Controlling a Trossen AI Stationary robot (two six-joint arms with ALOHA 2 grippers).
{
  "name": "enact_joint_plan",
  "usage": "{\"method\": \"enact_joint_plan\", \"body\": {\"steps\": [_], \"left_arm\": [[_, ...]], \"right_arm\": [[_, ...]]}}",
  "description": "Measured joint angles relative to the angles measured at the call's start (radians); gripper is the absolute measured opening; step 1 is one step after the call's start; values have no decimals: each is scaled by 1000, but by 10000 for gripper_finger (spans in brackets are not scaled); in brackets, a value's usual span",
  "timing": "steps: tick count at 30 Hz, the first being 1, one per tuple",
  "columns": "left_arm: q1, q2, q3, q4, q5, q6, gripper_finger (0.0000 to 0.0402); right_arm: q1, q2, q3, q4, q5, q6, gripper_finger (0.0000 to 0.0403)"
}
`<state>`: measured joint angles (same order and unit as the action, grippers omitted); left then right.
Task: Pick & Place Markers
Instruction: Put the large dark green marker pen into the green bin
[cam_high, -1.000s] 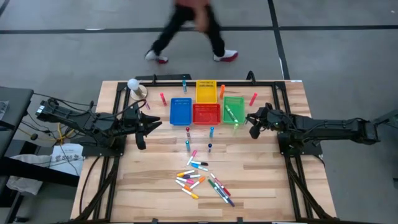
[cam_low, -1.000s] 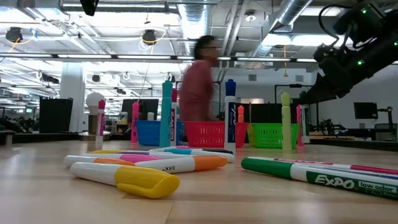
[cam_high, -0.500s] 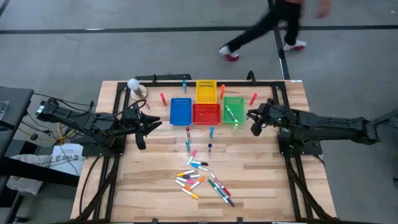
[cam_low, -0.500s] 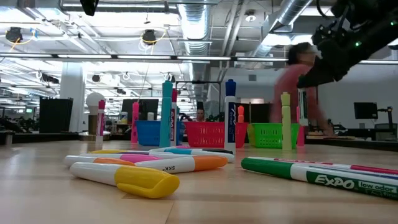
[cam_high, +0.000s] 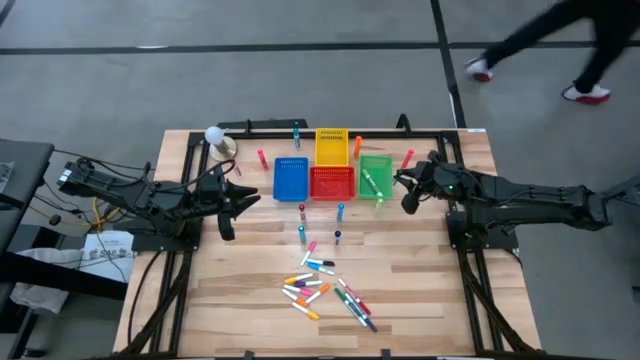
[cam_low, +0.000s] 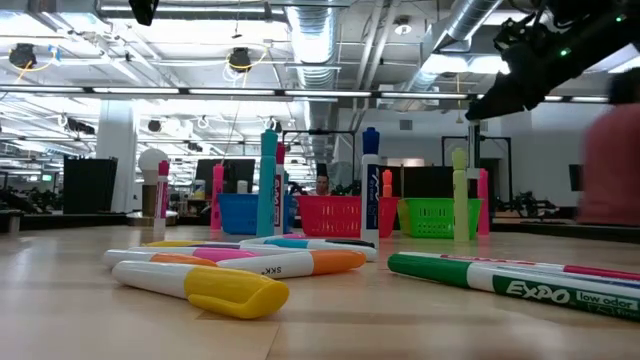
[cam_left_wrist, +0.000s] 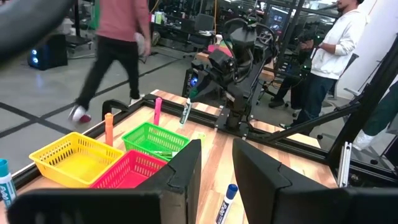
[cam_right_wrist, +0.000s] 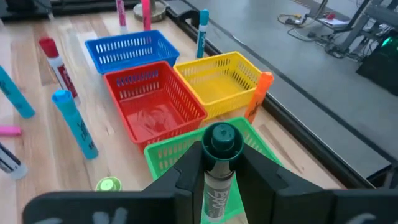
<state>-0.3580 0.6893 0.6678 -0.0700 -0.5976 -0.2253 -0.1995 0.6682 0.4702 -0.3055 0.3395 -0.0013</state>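
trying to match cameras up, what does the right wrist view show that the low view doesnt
Only the right wrist view: the right gripper shut on a green-capped marker above the green bin, the yellow bin, and each bin's inside.

Only the low view: the markers lying on the near table, such as the yellow-capped marker and the green Expo marker.

Both: the blue bin, red bin and green bin, with markers standing upright around them.

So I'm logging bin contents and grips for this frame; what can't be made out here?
- Green bin: in the right wrist view, the held marker and right claw cover its inside.
- Marker pile: too small overhead for labels.
- Passing person: blurred in the low view.
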Motion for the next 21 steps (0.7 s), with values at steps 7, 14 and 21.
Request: {"method": "enact_joint_plan", "body": {"steps": [7,14,21], "left_arm": [[0,0,0,1,0,0,91],[0,0,0,3,0,0,91],[0,0,0,3,0,0,91]], "right_arm": [[-46,132,0,119,-36,-37,68],[-170,235,1,178,-184,-14,68],[-265,330,57,180,-317,0,68]]}}
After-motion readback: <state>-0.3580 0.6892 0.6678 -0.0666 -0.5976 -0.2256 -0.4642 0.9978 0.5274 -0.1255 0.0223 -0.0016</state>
